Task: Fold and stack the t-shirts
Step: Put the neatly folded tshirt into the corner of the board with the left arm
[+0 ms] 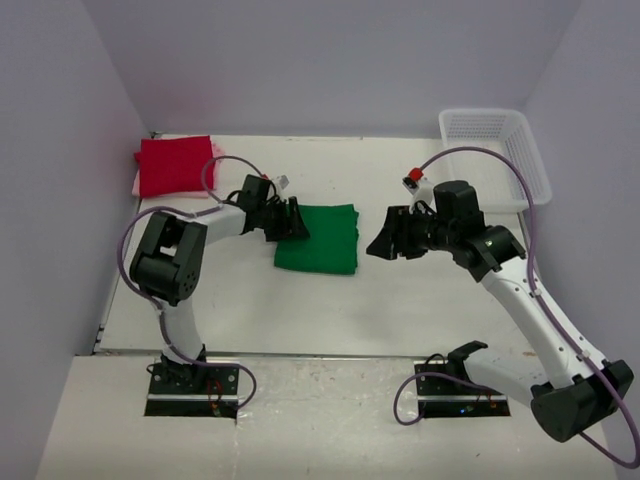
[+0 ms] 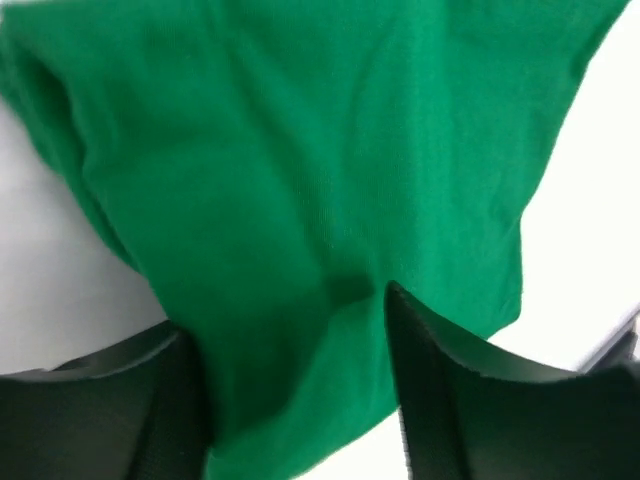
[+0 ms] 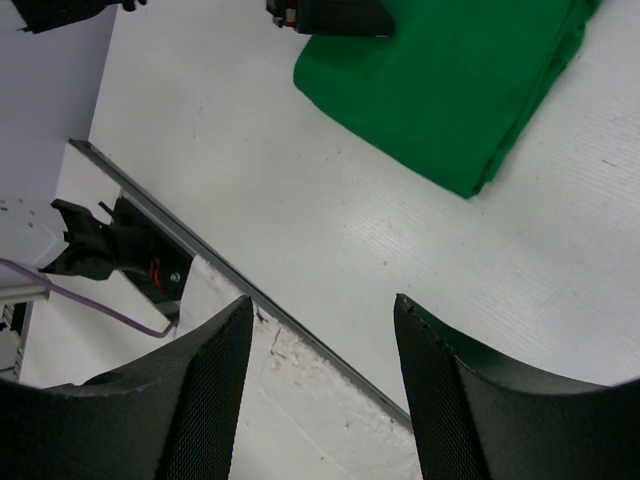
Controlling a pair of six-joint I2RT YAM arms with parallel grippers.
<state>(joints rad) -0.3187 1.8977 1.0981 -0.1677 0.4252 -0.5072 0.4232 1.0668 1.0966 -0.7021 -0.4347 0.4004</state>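
A bright green t-shirt point(image 1: 320, 240) lies folded in the middle of the table. My left gripper point(image 1: 297, 222) is at its left edge. In the left wrist view the green cloth point(image 2: 300, 150) fills the gap between the two spread black fingers of that gripper point(image 2: 292, 310), which stands open around it. A red t-shirt point(image 1: 175, 165) lies folded at the back left, with a pale pink one point(image 1: 137, 185) showing under its left edge. My right gripper point(image 1: 378, 245) hovers just right of the green t-shirt point(image 3: 450, 80). It is open point(image 3: 322, 300) and holds nothing.
A white mesh basket point(image 1: 530, 150) stands at the back right corner. Purple walls close in the table on the left, back and right. The table's front edge with its metal strip point(image 3: 160, 215) runs below the right gripper.
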